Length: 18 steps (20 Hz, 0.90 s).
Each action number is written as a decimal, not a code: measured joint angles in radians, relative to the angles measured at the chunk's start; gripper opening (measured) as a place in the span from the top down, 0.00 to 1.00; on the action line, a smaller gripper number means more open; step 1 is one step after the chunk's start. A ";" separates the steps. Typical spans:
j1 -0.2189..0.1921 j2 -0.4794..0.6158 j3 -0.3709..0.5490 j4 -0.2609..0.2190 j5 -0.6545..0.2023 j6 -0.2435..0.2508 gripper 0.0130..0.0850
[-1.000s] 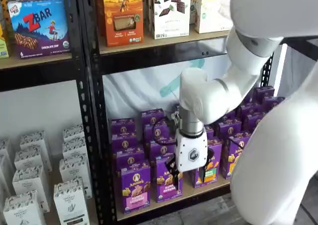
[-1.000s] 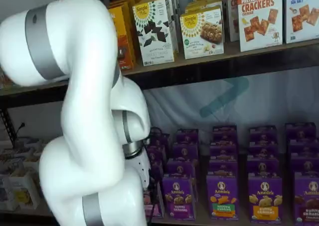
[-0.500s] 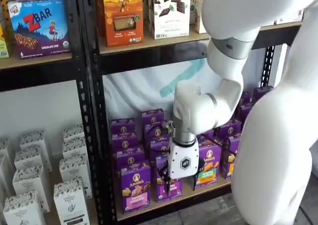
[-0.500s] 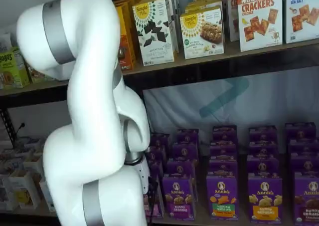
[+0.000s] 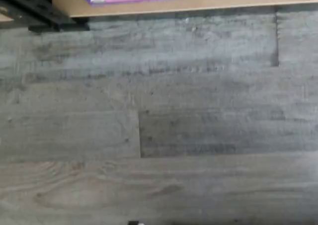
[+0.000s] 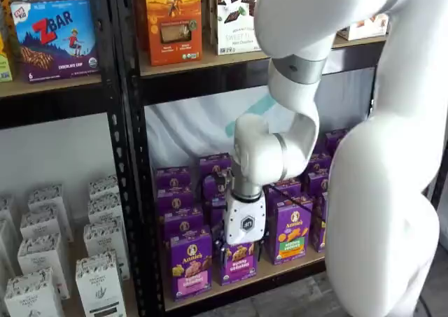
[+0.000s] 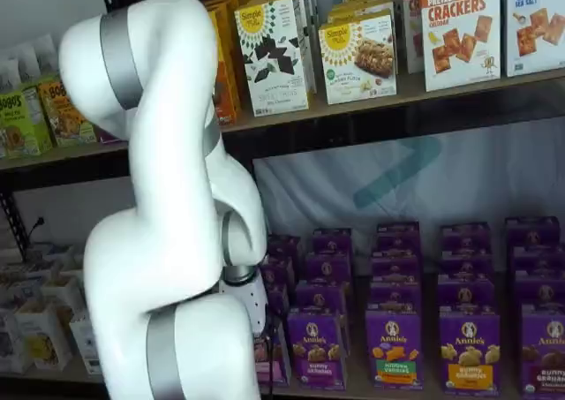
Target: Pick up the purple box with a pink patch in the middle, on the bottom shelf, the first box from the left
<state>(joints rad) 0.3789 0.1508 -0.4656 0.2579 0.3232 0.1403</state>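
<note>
Floor (image 5: 159, 135): grey wood-look planks, seen in the wrist view past the shelf's front edge.
Rack (image 6: 126, 156): black perforated uprights, tan boards; white sheet behind.
Bottom shelf (image 6: 280, 269): tan board carrying rows of purple cartons.
Purple box (image 6: 190, 264): front row, leftmost, beside the upright; stands upright, long axis vertical, face with pink band turned outward.
Tool (image 6: 243, 250): white body in front of the neighbouring carton, just right of the box; fingers not discernible, jaws released, nothing held.
</note>
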 joint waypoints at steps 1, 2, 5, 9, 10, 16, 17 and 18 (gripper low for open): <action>-0.002 0.022 -0.021 -0.015 -0.001 0.013 0.00; -0.003 0.038 -0.039 -0.033 -0.001 0.028 0.00; -0.008 0.091 -0.096 -0.088 -0.003 0.075 0.00; -0.015 0.148 -0.172 -0.128 0.007 0.106 0.00; -0.016 0.161 -0.192 -0.136 0.013 0.114 0.00; -0.015 0.244 -0.307 -0.141 0.062 0.121 0.00; -0.013 0.258 -0.325 -0.131 0.070 0.114 0.00; -0.010 0.278 -0.347 -0.119 0.076 0.106 0.00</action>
<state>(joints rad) 0.3689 0.4288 -0.8122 0.1391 0.3993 0.2462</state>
